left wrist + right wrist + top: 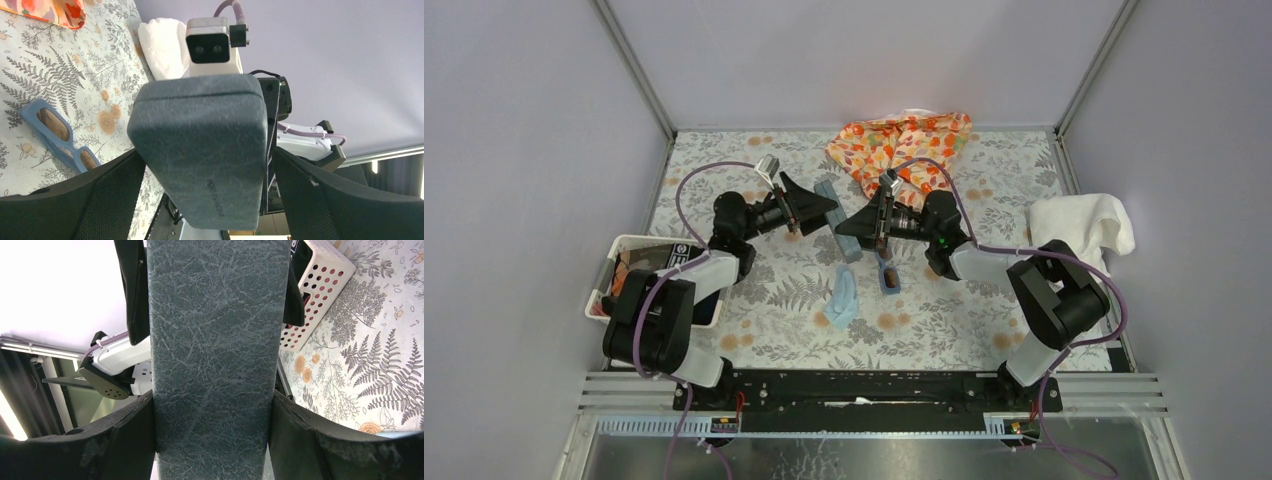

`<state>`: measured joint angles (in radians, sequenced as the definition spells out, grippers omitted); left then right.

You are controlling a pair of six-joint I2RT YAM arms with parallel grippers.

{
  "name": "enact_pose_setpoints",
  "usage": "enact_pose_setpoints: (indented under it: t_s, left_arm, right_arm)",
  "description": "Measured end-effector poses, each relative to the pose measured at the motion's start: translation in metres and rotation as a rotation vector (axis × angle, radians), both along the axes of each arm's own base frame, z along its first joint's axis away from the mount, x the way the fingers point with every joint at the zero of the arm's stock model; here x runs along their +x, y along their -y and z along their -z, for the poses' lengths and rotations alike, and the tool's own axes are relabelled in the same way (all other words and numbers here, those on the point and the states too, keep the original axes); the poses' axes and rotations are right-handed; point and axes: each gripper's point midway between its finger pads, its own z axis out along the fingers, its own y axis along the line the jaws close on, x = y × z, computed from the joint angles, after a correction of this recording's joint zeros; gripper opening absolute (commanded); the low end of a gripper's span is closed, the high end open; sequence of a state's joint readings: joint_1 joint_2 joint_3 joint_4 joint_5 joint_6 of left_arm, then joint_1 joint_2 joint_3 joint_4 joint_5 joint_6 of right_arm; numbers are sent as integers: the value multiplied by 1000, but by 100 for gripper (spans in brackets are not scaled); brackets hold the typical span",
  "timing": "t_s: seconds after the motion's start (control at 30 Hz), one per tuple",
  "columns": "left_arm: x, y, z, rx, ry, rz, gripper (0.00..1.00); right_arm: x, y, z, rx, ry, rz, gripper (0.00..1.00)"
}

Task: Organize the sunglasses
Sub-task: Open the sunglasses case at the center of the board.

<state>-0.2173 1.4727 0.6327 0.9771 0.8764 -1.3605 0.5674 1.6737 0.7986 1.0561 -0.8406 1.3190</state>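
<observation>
Nearest the arm bases, on the left side of the fern-patterned table [944, 320], a white perforated basket [602, 300] holds some dark and reddish things that cannot be made out, partly under the left arm. Towards the middle, a crumpled light blue cloth [843, 298] lies on the table. Just beside it on the right, the sunglasses [889, 276] rest flat on the table, blue frame and brownish lenses showing; in the left wrist view they [56, 131] lie low on the left, apart from both grippers and from the case. Just beyond them, both arms meet on the dark grey case [836, 222], which lies slantwise between them. The left gripper [816, 208] comes in from the left with its jaws set wide around one end of the case [200, 155], the dark fingers [80, 195] on either side without gripping it. The right gripper [856, 228] comes from the right and clamps the other end, jaws less wide, the textured grey surface [215, 340] filling the space between its fingers [345, 445]. In the right wrist view, the basket [320, 285] stands behind. Whether the case touches the table cannot be told. Farther back, an orange flowered cloth [902, 145] lies bunched against the rear wall, and a white towel [1079, 225] sits at the right edge of the table.
</observation>
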Motion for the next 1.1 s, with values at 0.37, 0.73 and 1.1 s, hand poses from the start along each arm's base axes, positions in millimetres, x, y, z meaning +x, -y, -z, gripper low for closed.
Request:
enact_pose_setpoints:
  t_s: [0.37,0.73,1.1]
  left_arm:
    - [4,0,-3,-21,-16,-5,74]
    - [3,-1,-3,4,-10,-21,70]
    - [3,-1,-1,-4,-44,-17,0]
  right_arm:
    - [-2,-3,-1,24,3,-10,44]
    - [-2,-3,1,109,-73,-24,43]
    - [-3,1,0,138,-72,-5,50]
